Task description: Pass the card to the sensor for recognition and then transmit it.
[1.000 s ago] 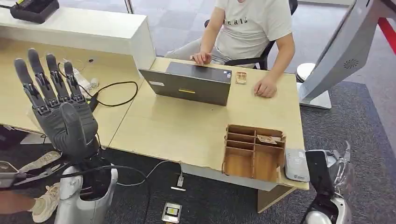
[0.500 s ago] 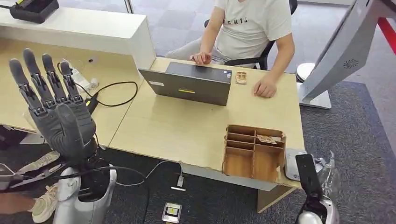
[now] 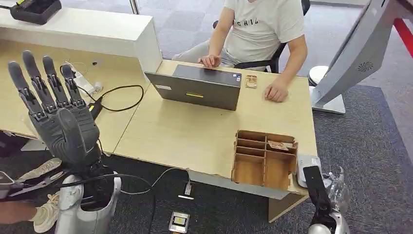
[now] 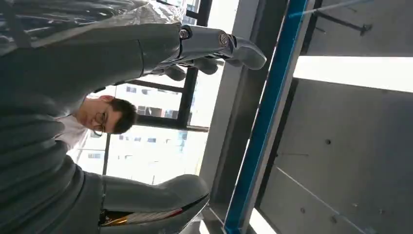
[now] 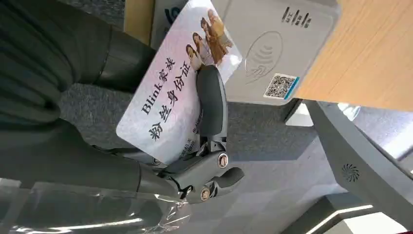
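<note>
A white card [image 5: 165, 92] with printed characters and small photos is pinched in my right hand [image 5: 146, 146], one dark finger [image 5: 210, 97] lying across its face. The card's far corner overlaps the white card sensor [image 5: 277, 48], which sits at the desk's near right corner [image 3: 303, 168]. In the head view my right hand [image 3: 325, 195] hangs just below the desk edge, partly covering the sensor. My left hand [image 3: 58, 117] is raised at the left with fingers spread and upright, holding nothing; the left wrist view shows its fingers [image 4: 209, 48] against a window.
A wooden compartment organiser [image 3: 265, 158] stands beside the sensor. A person [image 3: 263, 24] sits behind a grey laptop [image 3: 199, 87] on the far side of the desk. Cables [image 3: 117, 97] trail at the left; a grey stand [image 3: 355, 58] rises at the right.
My right hand has dropped lower and shifted left along the desk's near right corner, now in front of the sensor. My left hand drifted slightly left, still spread.
</note>
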Robot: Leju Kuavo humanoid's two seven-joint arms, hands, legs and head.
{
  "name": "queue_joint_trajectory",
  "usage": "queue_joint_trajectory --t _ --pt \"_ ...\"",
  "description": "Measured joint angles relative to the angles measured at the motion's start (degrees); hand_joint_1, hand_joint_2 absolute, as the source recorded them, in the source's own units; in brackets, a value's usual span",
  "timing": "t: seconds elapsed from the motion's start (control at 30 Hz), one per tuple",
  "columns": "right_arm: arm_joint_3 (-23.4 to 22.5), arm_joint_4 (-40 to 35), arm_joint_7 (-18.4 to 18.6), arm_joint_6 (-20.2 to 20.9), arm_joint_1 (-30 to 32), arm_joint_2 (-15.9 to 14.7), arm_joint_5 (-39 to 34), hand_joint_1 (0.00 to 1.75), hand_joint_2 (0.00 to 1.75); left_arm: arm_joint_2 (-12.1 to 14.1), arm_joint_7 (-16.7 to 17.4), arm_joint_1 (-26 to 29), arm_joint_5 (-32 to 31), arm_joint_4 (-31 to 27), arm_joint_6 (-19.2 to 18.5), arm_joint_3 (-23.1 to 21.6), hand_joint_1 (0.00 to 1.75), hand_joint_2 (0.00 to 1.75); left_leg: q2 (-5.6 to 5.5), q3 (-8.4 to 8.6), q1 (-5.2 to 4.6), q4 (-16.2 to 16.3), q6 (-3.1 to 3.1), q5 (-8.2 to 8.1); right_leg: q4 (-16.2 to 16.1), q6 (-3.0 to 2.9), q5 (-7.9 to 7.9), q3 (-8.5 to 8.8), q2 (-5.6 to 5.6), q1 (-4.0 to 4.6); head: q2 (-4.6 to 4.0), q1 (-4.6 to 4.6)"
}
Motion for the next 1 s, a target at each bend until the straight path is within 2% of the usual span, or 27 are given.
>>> queue_joint_trajectory --t 0.17,0.5,0.67,1.0 --pt "0.7 5.4 -0.8 1.3 -1.8 1.5 0.3 1.75 1.75 0.3 0.0 0.0 0.4 0.0 -0.5 0.0 0.0 1.75 0.04 0.23 0.0 0.0 0.0 0.0 0.0 0.0 0.0 0.21 0.03 0.0 0.0 0.0" --pt "1.0 7.1 -1.2 1.0 -2.7 2.0 0.0 1.75 1.75 0.3 0.0 0.0 0.5 0.0 -1.1 0.0 0.0 1.75 0.06 0.4 0.0 0.0 0.0 0.0 0.0 0.0 0.01 0.37 0.05 0.0 0.0 0.0" --pt "1.1 6.9 -1.2 -0.5 -3.0 1.9 0.3 1.75 1.75 0.3 0.0 -0.1 0.6 0.0 -1.1 0.0 0.0 1.75 0.06 0.42 -0.01 0.0 0.01 0.01 0.0 0.01 0.02 0.4 0.04 0.0 0.0 0.0" --pt "1.2 0.3 1.7 -1.8 -3.3 0.3 5.5 1.75 1.75 0.3 0.0 -0.5 0.7 0.0 -1.4 -0.1 0.0 1.75 0.05 0.35 -0.01 0.0 0.0 0.01 0.0 0.01 0.02 0.36 0.04 -0.01 0.0 0.02"
